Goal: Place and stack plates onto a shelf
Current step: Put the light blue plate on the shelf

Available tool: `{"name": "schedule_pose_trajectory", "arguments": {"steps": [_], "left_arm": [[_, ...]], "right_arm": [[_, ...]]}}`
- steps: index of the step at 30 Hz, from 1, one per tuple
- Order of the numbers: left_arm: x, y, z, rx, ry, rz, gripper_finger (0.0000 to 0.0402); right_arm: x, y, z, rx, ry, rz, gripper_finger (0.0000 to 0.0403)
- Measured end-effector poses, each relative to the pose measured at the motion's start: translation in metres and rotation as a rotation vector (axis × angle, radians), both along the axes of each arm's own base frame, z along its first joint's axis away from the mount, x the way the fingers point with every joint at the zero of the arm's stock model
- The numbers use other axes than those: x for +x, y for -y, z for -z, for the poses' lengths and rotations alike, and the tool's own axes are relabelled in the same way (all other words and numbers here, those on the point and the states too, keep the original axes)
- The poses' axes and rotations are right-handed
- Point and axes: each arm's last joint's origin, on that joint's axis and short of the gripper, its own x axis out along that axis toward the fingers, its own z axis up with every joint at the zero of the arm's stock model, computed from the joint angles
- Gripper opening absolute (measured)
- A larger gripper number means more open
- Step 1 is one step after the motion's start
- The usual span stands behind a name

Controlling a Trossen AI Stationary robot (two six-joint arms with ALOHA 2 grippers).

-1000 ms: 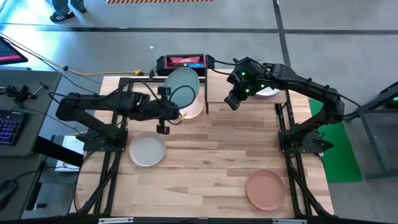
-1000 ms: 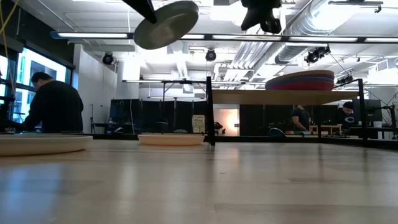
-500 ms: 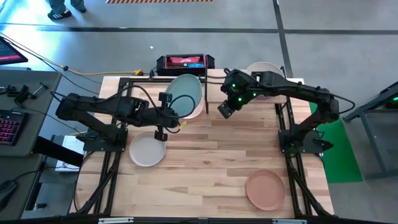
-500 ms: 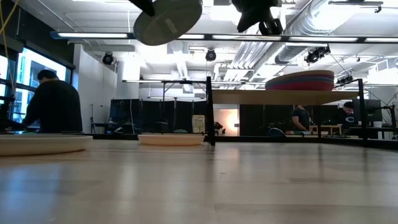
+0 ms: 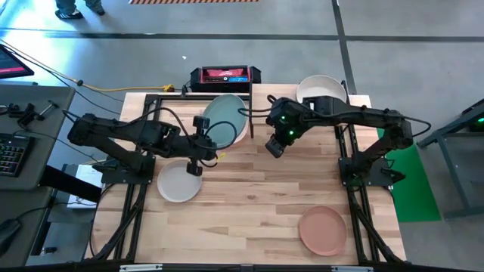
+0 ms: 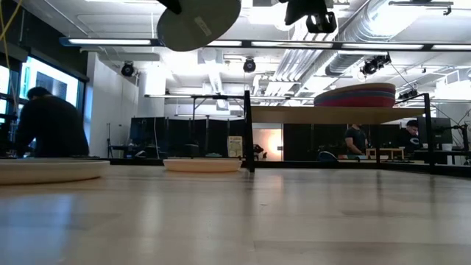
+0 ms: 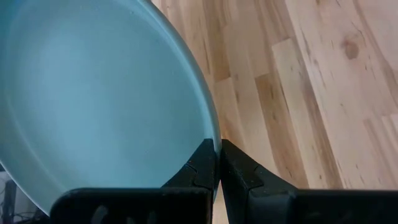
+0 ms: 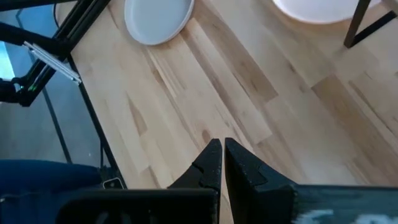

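Left gripper (image 7: 217, 165) holds the teal plate (image 5: 224, 119) aloft by the shelf (image 5: 261, 100); right gripper (image 8: 222, 163) carries nothing.

The left jaws are clamped tight on the teal plate's rim, the plate tilted above a pale pink plate (image 5: 237, 134) beside the shelf's left end. The right jaws are pressed together, empty, hanging over the worktop (image 5: 257, 189) just in front of the shelf. A stack of plates (image 6: 355, 96) sits on the shelf's right end, cream on top. Farther from the shelf, a grey plate (image 5: 179, 182) and a salmon plate (image 5: 323, 230) lie on the worktop.
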Motion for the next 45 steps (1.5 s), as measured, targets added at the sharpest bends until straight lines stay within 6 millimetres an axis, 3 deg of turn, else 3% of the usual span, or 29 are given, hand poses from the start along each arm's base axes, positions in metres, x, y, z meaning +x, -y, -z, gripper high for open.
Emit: {"name": "schedule_pose_trajectory", "arguments": {"steps": [14, 22, 26, 35, 39, 45], "left_arm": [[0.0, 0.0, 0.0, 0.001, 0.0, -0.001, 0.0001], [-0.001, 0.006, 0.0, 0.001, 0.0, 0.022, 0.0001], [-0.001, 0.006, 0.0, 0.001, 0.0, 0.025, 0.0001], [-0.001, 0.006, 0.0, 0.001, 0.001, 0.025, 0.0001], [-0.001, 0.006, 0.0, 0.009, -0.004, 0.035, 0.0001], [-0.001, 0.006, 0.0, 0.063, -0.038, 0.099, 0.0001]], "right_arm": [[0.0, 0.005, 0.0, -0.112, -0.013, 0.08, 0.0001], [0.003, -0.002, -0.001, -0.02, 0.006, 0.112, 0.0005], [0.004, -0.004, -0.002, -0.034, 0.025, 0.087, 0.0046], [0.004, -0.005, -0.002, -0.053, 0.037, 0.005, 0.0193], [0.004, -0.005, -0.002, -0.045, 0.031, 0.036, 0.0218], [0.005, -0.004, -0.003, -0.061, 0.042, 0.046, 0.0222]]}}
